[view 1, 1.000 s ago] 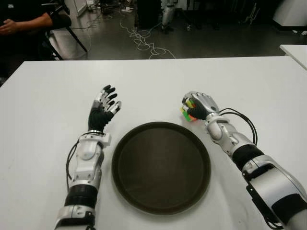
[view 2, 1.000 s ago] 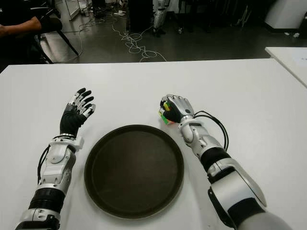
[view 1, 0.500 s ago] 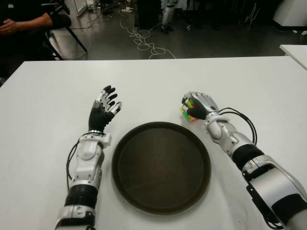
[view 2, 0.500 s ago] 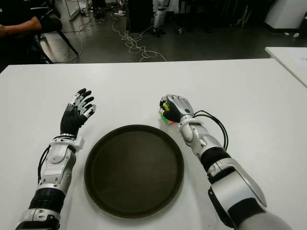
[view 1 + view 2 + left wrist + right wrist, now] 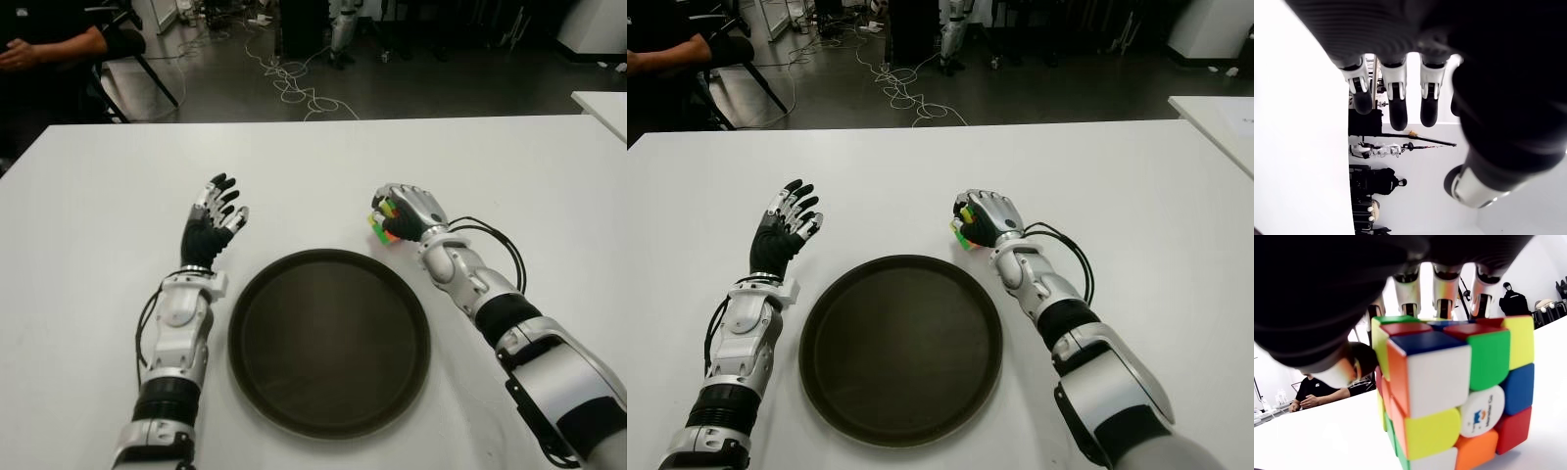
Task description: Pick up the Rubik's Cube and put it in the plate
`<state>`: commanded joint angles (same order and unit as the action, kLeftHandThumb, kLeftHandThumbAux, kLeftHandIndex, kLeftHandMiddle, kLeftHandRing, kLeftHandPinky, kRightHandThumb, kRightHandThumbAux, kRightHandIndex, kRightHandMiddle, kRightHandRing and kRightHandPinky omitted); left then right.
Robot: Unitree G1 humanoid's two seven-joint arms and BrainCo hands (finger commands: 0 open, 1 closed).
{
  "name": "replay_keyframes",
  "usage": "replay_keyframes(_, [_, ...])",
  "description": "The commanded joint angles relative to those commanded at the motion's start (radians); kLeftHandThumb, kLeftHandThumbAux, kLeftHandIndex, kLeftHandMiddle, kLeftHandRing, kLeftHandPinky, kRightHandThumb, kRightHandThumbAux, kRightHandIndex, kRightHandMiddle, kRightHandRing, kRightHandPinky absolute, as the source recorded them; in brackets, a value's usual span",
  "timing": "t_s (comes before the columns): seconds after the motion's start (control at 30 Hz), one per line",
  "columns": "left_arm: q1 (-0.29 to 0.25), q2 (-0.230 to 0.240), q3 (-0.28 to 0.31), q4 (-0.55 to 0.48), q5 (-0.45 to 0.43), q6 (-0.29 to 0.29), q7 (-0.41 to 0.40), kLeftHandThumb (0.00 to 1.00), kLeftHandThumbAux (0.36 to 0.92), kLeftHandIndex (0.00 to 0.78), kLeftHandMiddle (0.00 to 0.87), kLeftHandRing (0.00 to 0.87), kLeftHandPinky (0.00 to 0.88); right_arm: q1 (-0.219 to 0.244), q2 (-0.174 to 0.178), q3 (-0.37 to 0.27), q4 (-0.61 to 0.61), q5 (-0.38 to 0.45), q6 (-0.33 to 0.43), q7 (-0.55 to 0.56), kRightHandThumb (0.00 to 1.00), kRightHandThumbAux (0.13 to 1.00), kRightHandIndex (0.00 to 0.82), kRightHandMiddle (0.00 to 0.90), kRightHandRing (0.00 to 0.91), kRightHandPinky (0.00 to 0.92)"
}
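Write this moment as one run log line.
right hand: shut on cube, beyond plate | left hand: open, idle | cube not in plate

Silver-shelled forearms with black joint bands, black cables (image 5: 495, 238), and black-tipped silver fingers (image 5: 223, 186).

Right hand (image 5: 407, 211) fingers curled closed; left hand (image 5: 211, 227) fingers spread.

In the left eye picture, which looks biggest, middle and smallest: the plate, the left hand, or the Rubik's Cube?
1. Plate, biggest by far.
2. Left hand, open and idle left of the plate.
3. Rubik's Cube, smallest, though the right hand hides part.
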<state>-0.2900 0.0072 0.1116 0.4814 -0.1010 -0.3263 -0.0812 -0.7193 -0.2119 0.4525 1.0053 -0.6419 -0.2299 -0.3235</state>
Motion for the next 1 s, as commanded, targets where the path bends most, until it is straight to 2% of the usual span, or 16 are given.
replay_keyframes(0.37, [-0.002,0.002,-0.001,0.001,-0.001,0.008,-0.004,0.0,0.842,0.104,0.145,0.116,0.082,0.0,-0.001,0.005,-0.005,-0.011,0.016,-0.004,0.841,0.685,0.429,0.487,0.755,0.775])
replay_keyframes(0.53, [-0.001,0.008,-0.005,-0.002,0.004,0.018,-0.006,0.0,0.817,0.108,0.145,0.115,0.07,0.002,-0.001,0.002,-0.01,-0.01,0.018,-0.01,0.841,0.685,0.43,0.487,0.757,0.779])
replay_keyframes(0.67, [-0.002,0.007,-0.006,-0.001,0.004,0.017,-0.002,0.0,0.834,0.132,0.155,0.121,0.077,0.001,-0.002,-0.001,-0.01,-0.008,0.012,-0.016,0.841,0.685,0.43,0.487,0.754,0.776])
replay_keyframes(1.0, [-0.006,0.005,-0.003,0.006,0.0,0.012,0.0,0.0,0.826,0.122,0.153,0.12,0.087,0.001,-0.013,-0.007,-0.035,-0.012,0.005,-0.049,0.84,0.685,0.432,0.488,0.754,0.772])
